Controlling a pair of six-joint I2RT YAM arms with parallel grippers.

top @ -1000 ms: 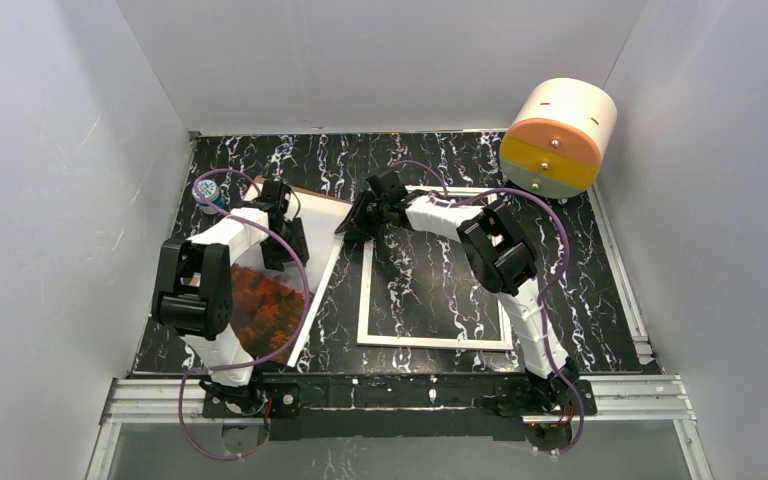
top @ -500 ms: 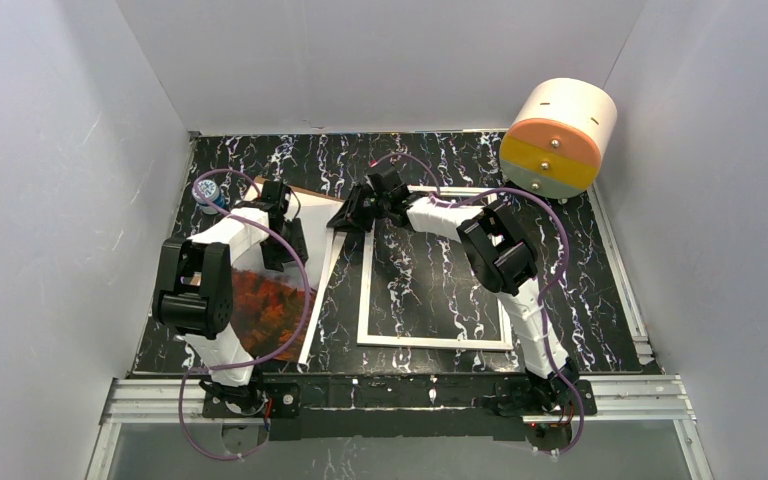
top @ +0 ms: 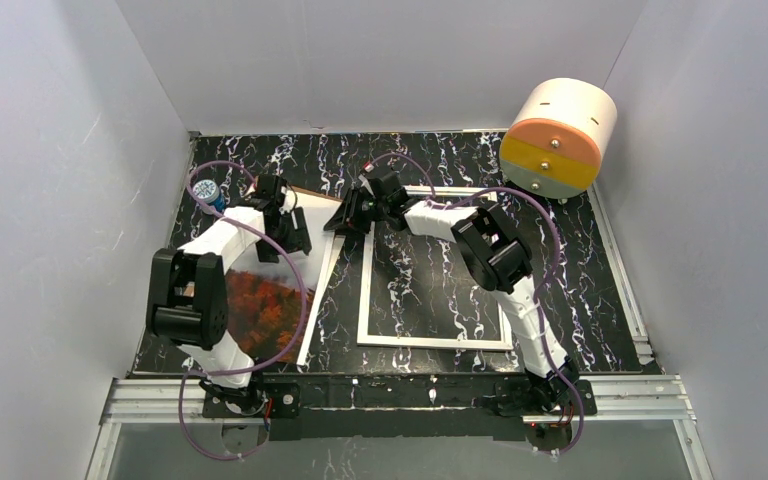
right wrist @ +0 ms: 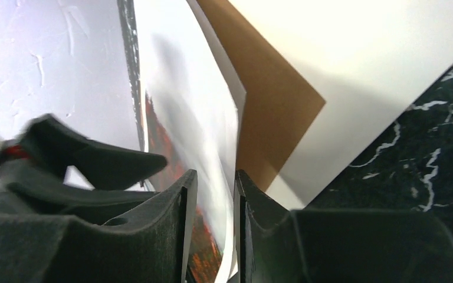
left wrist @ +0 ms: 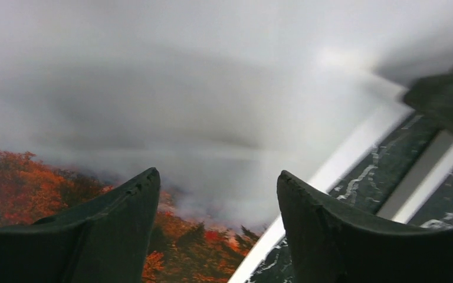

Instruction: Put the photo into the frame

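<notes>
The photo, red-orange forest under grey mist, lies at the table's left, partly beneath my left arm. My left gripper hovers over it, open, with nothing between its fingers; the left wrist view has the photo below the left gripper. The white-rimmed frame lies flat in the middle, and its rim runs beside the photo's border. My right gripper is at the photo's far right corner. In the right wrist view, the right gripper is slightly open. The raised photo edge runs loosely between the jaws.
A brown backing board lies behind the photo's far corner, and the right wrist view has that board just past my fingers. A white-and-orange drum stands at the back right. A small blue-and-white object sits at the back left.
My left gripper has opened wider and that arm has shifted slightly left. My right gripper has moved left along the photo's far corner, whose right edge has shifted left.
</notes>
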